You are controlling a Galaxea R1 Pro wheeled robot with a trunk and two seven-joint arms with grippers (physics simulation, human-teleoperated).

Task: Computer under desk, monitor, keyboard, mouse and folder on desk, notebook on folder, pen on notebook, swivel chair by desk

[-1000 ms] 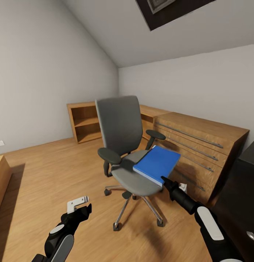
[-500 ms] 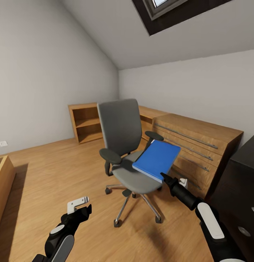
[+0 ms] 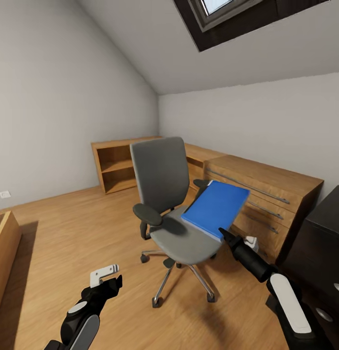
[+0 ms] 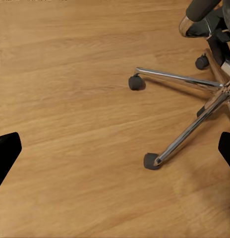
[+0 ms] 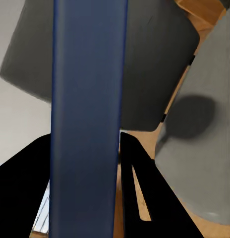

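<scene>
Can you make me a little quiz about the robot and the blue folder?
1. True or false: the folder lies flat on the swivel chair seat.
2. Which pincer grips the folder? A left B right
3. Fill in: the left pincer hangs over the wood ____.

Key: 1 false, it is lifted and tilted. 2 B, the right pincer grips its edge. 3 floor.
</scene>
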